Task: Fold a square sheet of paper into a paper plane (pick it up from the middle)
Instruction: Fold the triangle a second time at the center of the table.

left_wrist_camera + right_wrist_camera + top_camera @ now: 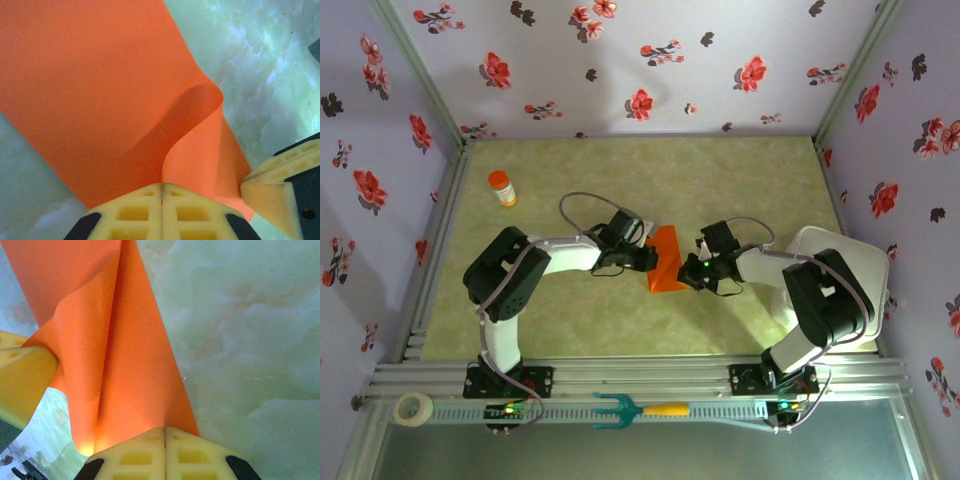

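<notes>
Floral walls, green marbled worktop (740, 180). Thin orange-red square sheet of paper (667, 255) mid-worktop, half-folded, one flap bulging. Both clenched on it: left claw (162, 189) at its 9 o'clock edge, right claw (164, 431) at 3 o'clock. Suggest moving them together, aligning edges and flattening the crease before releasing.

Top overhead, wide; wrist cams close, share paper (100, 90).
</notes>
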